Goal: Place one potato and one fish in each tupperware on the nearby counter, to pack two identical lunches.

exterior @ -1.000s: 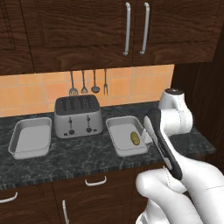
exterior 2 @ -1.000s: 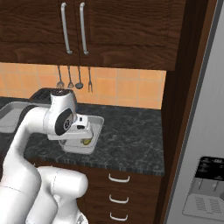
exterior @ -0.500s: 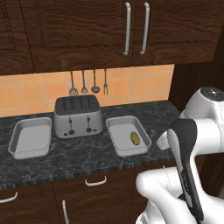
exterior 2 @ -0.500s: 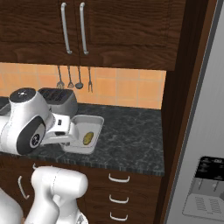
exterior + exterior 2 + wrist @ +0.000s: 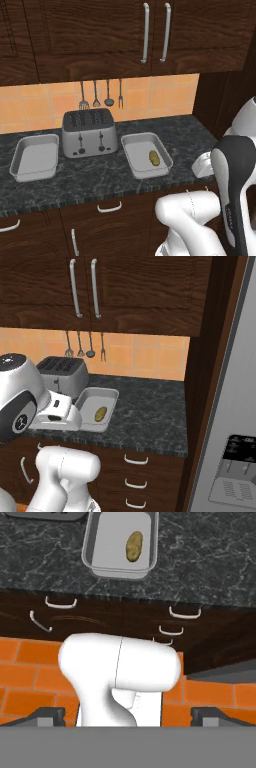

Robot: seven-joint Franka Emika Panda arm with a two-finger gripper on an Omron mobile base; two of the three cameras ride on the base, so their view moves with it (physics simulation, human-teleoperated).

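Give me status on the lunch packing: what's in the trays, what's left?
Done: one potato lies in the right tupperware, beside the toaster. In hand: nothing; the gripper looks open and empty, back from the counter. Left: the left tupperware is empty, and neither tray holds a fish.

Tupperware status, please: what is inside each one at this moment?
Right tupperware: one potato, no fish. Left tupperware: nothing inside. Toaster stands between them. Fingers apart, holding nothing.
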